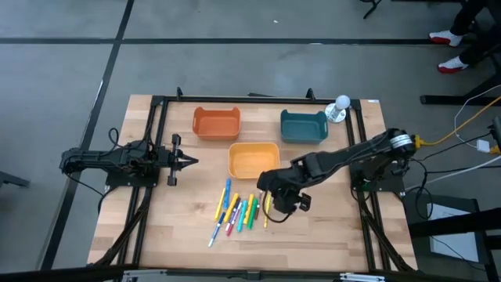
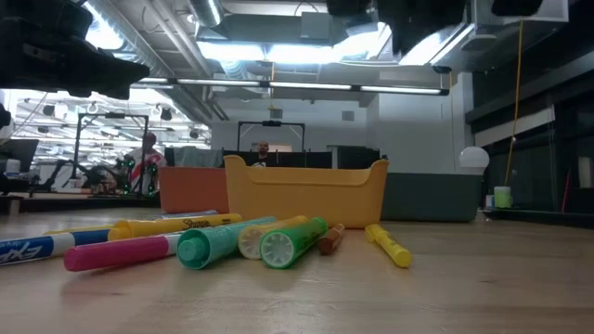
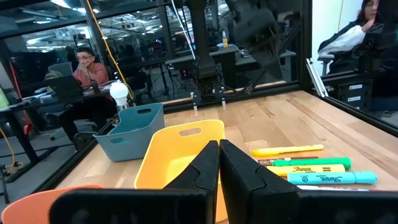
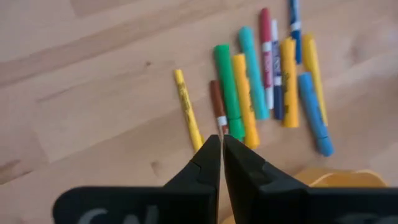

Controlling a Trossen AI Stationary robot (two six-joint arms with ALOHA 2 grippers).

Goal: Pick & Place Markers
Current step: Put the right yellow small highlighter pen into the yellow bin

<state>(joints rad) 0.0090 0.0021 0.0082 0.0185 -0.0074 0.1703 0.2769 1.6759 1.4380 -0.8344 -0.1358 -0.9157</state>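
Your right gripper hung above the markers, fingers pinched together and holding nothing, so no pick yet. Markers lay loose just near-side of the yellow bin. Left gripper sat parked far left, likewise pinched together.

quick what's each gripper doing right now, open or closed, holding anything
Left gripper: closed, empty, parked at the table's left side.
Right gripper: closed, empty, above the markers.
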